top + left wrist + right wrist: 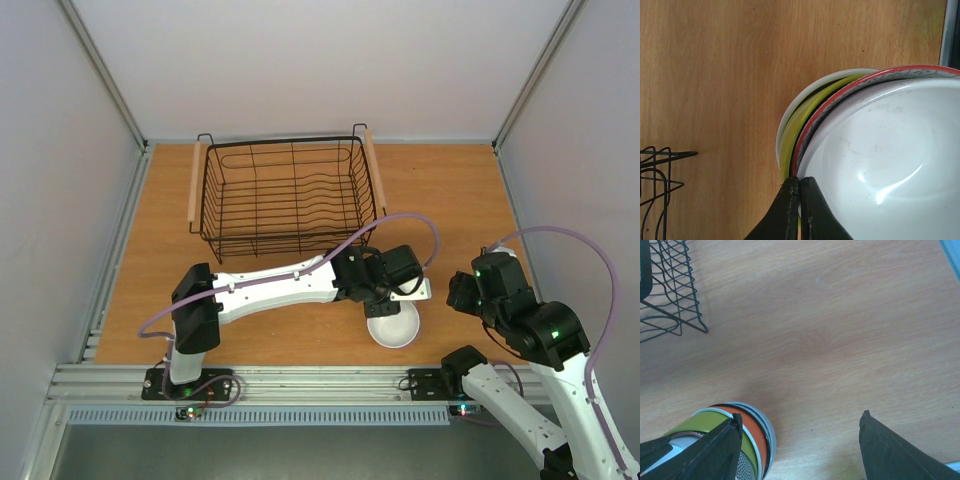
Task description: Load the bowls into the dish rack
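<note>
Wooden tabletop (pixel 450 200) between pale walls (pixel 320 60), left jaws tight together at stacked bowls (pixel 395 330), right jaws wide

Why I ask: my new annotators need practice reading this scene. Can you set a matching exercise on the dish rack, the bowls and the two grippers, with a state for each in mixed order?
Things:
1. dish rack
2. left gripper
3. right gripper
4. stacked bowls

States:
A. open wide, gripping nothing
B. nested one inside another
C. no bowl inside it
D. shut, at a bowl's rim

Pairs: 1-C, 2-D, 3-A, 4-B
</note>
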`<state>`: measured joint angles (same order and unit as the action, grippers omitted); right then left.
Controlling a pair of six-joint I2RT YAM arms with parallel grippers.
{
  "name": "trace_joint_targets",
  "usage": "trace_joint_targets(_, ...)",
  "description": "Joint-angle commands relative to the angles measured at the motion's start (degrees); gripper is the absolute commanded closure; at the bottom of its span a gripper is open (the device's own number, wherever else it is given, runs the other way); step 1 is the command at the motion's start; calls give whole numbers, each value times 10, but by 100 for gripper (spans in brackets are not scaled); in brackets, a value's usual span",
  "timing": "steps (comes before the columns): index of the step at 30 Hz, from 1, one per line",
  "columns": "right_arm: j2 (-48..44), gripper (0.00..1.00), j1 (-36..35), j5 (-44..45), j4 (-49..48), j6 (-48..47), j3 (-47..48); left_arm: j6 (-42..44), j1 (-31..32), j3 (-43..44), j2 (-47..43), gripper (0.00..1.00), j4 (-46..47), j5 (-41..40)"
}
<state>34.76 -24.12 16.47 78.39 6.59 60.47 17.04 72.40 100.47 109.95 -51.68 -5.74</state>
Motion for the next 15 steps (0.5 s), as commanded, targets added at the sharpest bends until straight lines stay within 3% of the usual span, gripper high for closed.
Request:
trace_joint_targets(1, -8, 35, -2, -1, -12, -1, -4, 2, 1, 17, 10, 100, -8, -3)
trace_joint_targets(15, -9, 33, -2, -1, -12, -1, -4, 5, 2, 20, -18, 100, -8, -30)
